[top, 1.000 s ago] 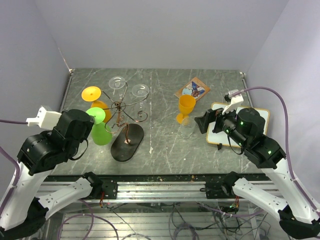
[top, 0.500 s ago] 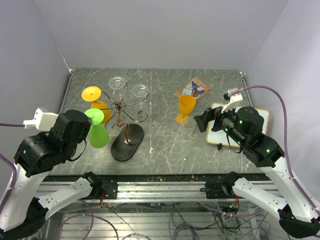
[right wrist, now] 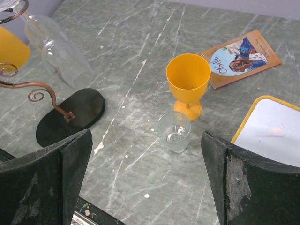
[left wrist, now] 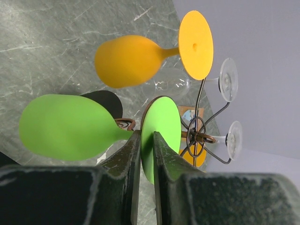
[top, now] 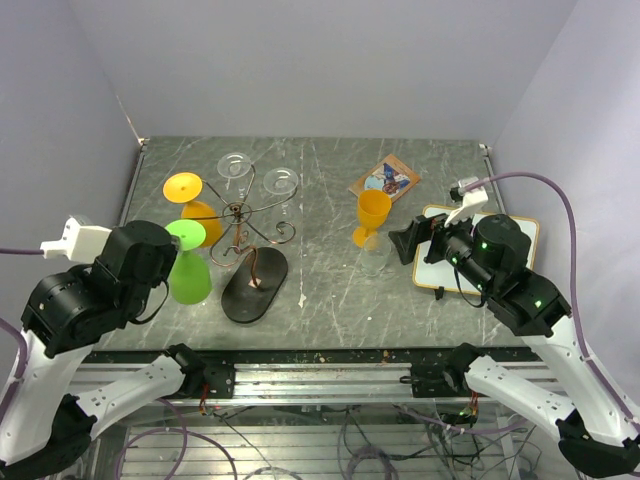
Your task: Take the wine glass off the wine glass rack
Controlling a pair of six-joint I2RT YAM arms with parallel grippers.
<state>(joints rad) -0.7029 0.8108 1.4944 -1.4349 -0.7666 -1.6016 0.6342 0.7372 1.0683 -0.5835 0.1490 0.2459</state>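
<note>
The green wine glass (top: 188, 270) is being held upside down at the near-left of the wine glass rack (top: 240, 212), its bowl hanging down and its round foot on top. The left claw (left wrist: 146, 137) is clamping it by the foot, with one finger on each face of the disc. From above, the foot is showing just left of the nearest curled arm, so the glass is looking freed from its hook or very nearly so. In the wrist view the foot is overlapping the wires, so full clearance cannot be told. The lift-off itself is therefore looking mostly done. What is remaining, as a judgement, is drawing the glass fully clear and setting it down on the worktop (top: 320, 290). An orange wine glass (top: 184, 187), a clear wine glass (top: 235, 165) and a second clear one (top: 281, 182) are hanging on the rack's far arms. Well to the right, an orange goblet (top: 373, 212) is standing upright with a small tumbler (top: 375, 256) just near of it and a booklet (top: 386, 178) lying beyond. The right claw (right wrist: 145, 140) is hovering there with its jaws spread wide, gripping nothing
</note>
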